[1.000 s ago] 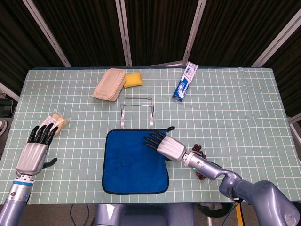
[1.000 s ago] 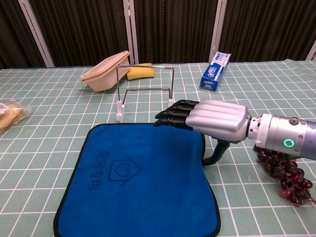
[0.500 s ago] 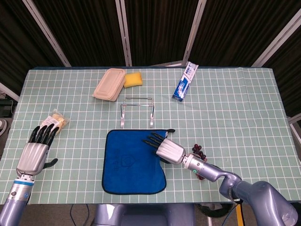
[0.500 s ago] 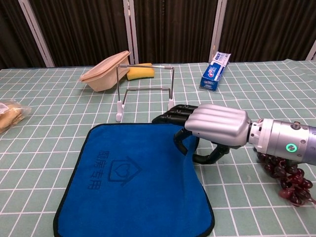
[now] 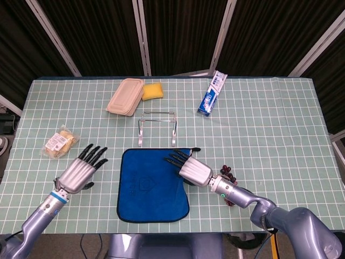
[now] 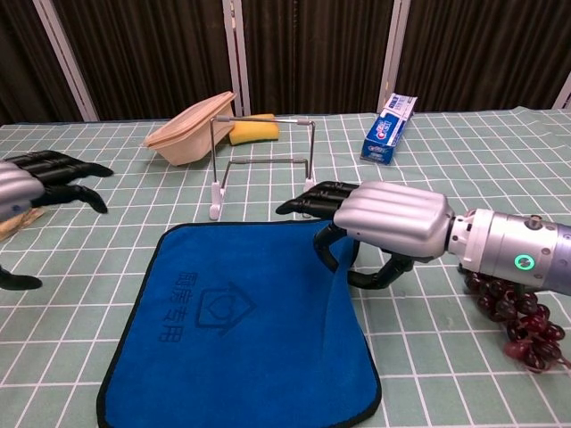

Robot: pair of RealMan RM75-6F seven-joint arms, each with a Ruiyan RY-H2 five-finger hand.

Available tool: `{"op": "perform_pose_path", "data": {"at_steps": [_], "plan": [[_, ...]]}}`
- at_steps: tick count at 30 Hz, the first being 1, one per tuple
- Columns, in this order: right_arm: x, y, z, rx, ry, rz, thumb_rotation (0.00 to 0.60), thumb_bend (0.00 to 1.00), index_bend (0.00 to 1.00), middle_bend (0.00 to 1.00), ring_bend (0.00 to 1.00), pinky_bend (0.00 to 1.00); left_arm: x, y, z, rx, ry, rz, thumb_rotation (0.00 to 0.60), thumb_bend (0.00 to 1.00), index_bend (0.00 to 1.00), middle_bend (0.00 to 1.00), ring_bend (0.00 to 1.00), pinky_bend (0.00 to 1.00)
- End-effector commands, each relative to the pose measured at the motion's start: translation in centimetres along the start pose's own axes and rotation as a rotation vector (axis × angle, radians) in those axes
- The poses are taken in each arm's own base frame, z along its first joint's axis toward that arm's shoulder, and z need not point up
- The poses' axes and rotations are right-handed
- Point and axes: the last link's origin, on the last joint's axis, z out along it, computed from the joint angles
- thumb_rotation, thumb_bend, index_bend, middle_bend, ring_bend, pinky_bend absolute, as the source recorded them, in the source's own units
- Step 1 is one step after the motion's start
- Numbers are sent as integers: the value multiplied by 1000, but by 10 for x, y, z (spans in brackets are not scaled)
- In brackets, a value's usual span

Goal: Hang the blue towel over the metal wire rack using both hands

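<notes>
The blue towel [image 5: 152, 186] [image 6: 236, 325] lies flat on the table in front of the metal wire rack [image 5: 157, 128] [image 6: 263, 163], which stands upright and bare. My right hand [image 5: 191, 169] [image 6: 385, 221] is at the towel's far right corner, fingers stretched over it and thumb hooked under the edge, and it pinches that corner a little off the table. Left of the towel, my left hand [image 5: 81, 172] [image 6: 36, 178] hovers with fingers spread and holds nothing.
A snack bag [image 5: 56, 143] lies far left. Behind the rack are a beige lidded container [image 5: 125, 96] [image 6: 189, 129], a yellow sponge [image 5: 152, 90] [image 6: 252, 130] and a toothpaste box [image 5: 212, 93] [image 6: 389, 129]. Dark grapes [image 5: 229, 178] [image 6: 522, 321] lie under my right forearm.
My left hand has moved right, from beside the snack bag toward the towel's left edge. My right hand's thumb has hooked under the far right corner, and the towel's right edge has drawn inward.
</notes>
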Motion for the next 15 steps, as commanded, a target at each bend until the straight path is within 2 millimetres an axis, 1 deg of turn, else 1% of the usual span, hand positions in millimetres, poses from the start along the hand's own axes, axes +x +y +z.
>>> {"op": "perform_pose_path", "data": {"at_steps": [1, 4, 6, 11, 15], "plan": [[2, 0, 0, -4, 1, -7, 600, 435, 704, 0, 0, 0, -9, 23, 28, -143, 13, 39, 600, 13, 282, 0, 0, 0], [3, 0, 1, -5, -1, -10, 600, 439, 663, 0, 0, 0, -12, 30, 38, -173, 29, 45, 600, 13, 302, 0, 0, 0], [4, -1, 2, -5, 1, -13, 600, 440, 660, 0, 0, 0, -14, 37, 45, -195, 31, 56, 600, 14, 310, 0, 0, 0], [6, -3, 3, -6, 6, -15, 600, 447, 661, 0, 0, 0, -19, 41, 49, -215, 8, 97, 600, 13, 315, 0, 0, 0], [8, -3, 3, -6, 9, -16, 600, 452, 657, 0, 0, 0, -23, 42, 52, -202, 4, 92, 600, 15, 327, 0, 0, 0]]}}
